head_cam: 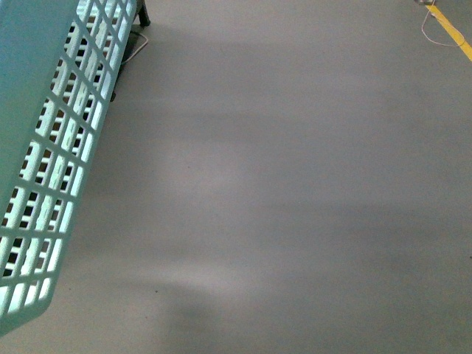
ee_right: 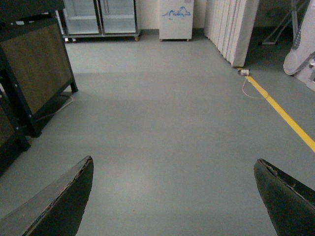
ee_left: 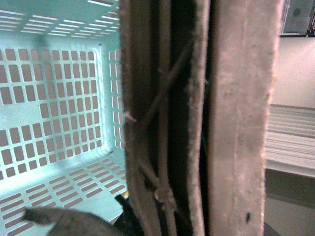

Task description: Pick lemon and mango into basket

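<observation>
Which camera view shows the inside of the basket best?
Left wrist view: it shows the basket's slotted inner walls and base, though the brown handle hides part. Front view shows only its outer side; right wrist view, nothing.

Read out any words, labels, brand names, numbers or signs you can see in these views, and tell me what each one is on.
No text can be read in any view.
On the white cabinet: a blue mountain-like drawing, no legible words.
On the basket: no label shows.
On the yellow floor line: plain stripe, no lettering.
</observation>
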